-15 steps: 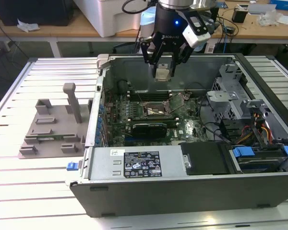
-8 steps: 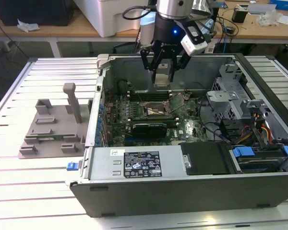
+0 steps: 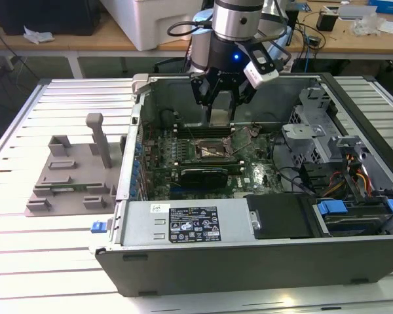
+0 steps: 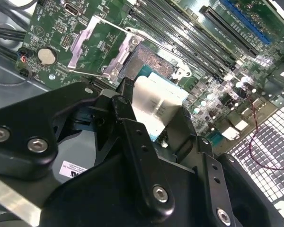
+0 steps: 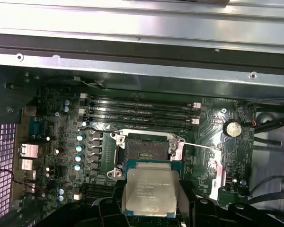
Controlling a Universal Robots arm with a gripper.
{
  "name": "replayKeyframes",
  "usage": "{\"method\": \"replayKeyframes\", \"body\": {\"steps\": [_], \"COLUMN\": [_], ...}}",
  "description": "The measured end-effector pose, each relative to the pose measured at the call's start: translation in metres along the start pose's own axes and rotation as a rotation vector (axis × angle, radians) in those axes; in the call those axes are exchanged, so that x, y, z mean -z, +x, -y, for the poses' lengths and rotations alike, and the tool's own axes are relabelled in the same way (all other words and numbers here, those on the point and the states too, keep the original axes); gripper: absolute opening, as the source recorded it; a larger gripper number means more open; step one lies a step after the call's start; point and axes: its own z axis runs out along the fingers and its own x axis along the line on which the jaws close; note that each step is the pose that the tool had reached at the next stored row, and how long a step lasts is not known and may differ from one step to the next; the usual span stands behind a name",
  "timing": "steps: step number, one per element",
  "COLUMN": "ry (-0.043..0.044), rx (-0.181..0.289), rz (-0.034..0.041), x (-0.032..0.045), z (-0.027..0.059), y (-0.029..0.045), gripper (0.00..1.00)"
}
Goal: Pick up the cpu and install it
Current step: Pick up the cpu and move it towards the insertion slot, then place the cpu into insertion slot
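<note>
One gripper (image 4: 156, 116) clasps one cpu (image 5: 151, 191) near one socket (image 5: 144, 151).

Arm (image 3: 236, 23) vertical, wrist pointing straight down, gripper (image 3: 221, 114) low near back edge of pc case (image 3: 249, 265); fingers (image 4: 128, 118) clamped on cpu (image 5: 149, 191) sides.
</note>
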Motion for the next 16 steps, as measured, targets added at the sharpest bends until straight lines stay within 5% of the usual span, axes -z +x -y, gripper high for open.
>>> {"method": "replayKeyframes", "body": {"steps": [12,16], "ry": [-0.0001,-0.0033], "rx": [0.000,-0.060], "rz": [0.0001,0.0002], "x": [-0.0002,-0.0003], "z": [0.0000,0.0000], "y": [0.0000,0.0000], "gripper": [0.53,0.53]}}
